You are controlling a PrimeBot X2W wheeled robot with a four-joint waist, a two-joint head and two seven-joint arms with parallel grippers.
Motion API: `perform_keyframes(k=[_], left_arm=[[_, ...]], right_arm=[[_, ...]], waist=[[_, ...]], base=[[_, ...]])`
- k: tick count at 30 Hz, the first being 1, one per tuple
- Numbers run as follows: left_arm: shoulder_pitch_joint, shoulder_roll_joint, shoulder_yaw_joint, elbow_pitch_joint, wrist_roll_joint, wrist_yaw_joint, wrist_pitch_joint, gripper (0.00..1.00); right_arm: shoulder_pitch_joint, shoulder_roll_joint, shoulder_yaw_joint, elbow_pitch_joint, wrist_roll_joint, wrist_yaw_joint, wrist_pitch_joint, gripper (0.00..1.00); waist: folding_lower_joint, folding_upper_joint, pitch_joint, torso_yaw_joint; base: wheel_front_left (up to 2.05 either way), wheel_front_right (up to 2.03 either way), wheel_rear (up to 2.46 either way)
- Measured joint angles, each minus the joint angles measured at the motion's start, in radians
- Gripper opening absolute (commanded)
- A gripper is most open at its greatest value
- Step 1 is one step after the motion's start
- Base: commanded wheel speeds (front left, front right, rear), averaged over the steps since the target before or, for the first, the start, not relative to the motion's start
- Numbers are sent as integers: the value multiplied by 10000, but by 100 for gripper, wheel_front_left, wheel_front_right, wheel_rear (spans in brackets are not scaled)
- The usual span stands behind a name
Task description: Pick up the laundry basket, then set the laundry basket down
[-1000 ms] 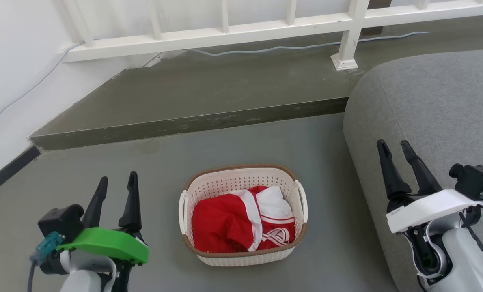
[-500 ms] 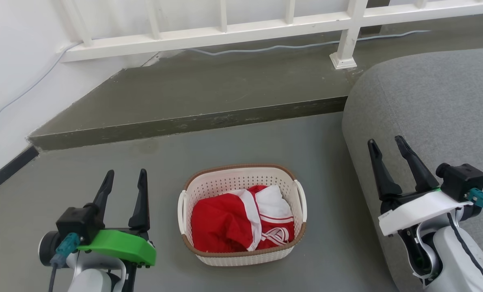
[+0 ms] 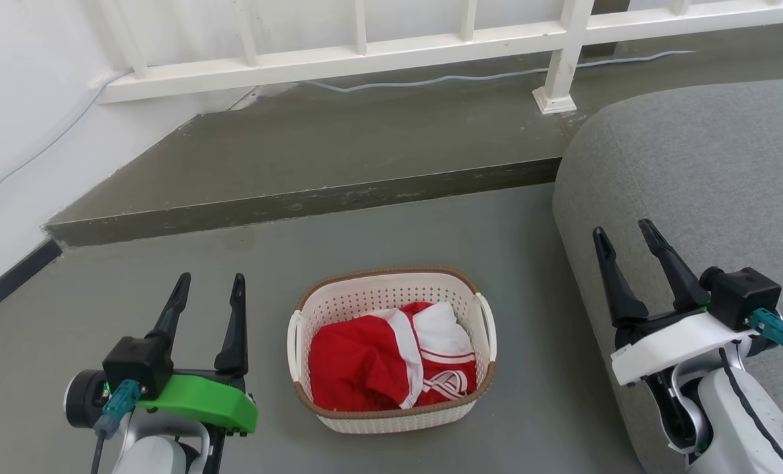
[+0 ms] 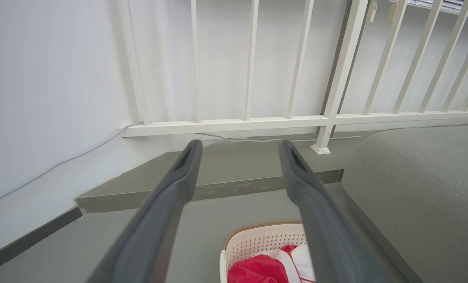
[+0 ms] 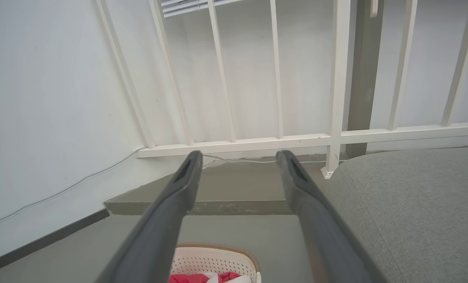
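– Basket first: how much of it shows?
– In the head view, all of it. The laundry basket (image 3: 378,296) stands on the grey floor (image 3: 530,263) in the lower middle of the frame. Red and white clothes (image 3: 365,368) hide its bottom. One white loop handle sits at its left edge and one at its right.
– And from the wrists?
– Cut off. The left wrist view catches a far corner at the bottom edge, partly behind one finger. The right wrist view has the brown rim and a bit of perforated wall, low between the fingers.
– The grippers?
– The left gripper (image 3: 211,277) is at lower left and the right gripper (image 3: 622,227) at lower right, one on each side of the basket. Both pairs of fingers stand wide apart, with nothing between them. Both arms run off the bottom edge.
– What is around?
– A grey sofa (image 3: 694,171) takes up the right side, cut by the frame edge. The right gripper shows in front of it, but I cannot tell how close it is to the fabric. Behind the basket a low step (image 3: 365,138) crosses the frame. A white railing (image 3: 365,56) stands on it along the top, its upper part cut off, and a pale cable (image 3: 431,80) runs beneath the rail. A white wall (image 3: 23,99) fills the upper left, with dark skirting (image 3: 10,280) at its foot.
– What lies between fingers and basket?
– Bare floor on the left. On the right, a strip of floor and the sofa's rounded edge.
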Motion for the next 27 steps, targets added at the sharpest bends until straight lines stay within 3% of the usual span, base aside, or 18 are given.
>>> perform_keyframes(k=[27], left_arm=[[1,-44,245,42,2,-17,0,100]], right_arm=[[0,267,-347,245,-219,105,-2,100]], waist=[[0,0,155,-79]], base=[[0,0,0]])
